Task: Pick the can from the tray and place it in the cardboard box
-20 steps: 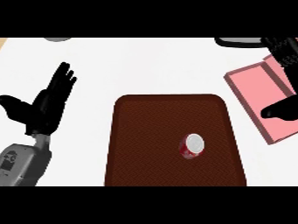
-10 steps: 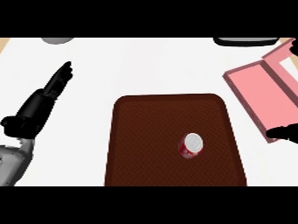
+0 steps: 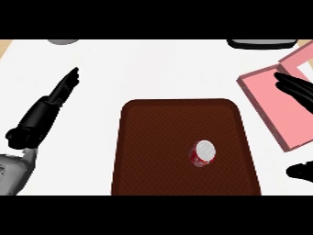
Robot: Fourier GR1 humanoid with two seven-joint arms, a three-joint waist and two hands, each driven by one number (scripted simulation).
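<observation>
The right hand [image 3: 306, 94] hangs open over the pink cardboard box [image 3: 281, 114] at the counter's right, fingers spread and holding nothing; its thumb shows lower, just beside the tray's right rim. The left hand [image 3: 50, 105] rests open at the left, fingers straight, also empty. One can [image 3: 204, 153], red with a pale top, stands on the single dark brown tray [image 3: 152, 137], right of centre. To pick it well, the right hand should probably come down from the can's right and close around its body. One box, one can, one tray.
</observation>
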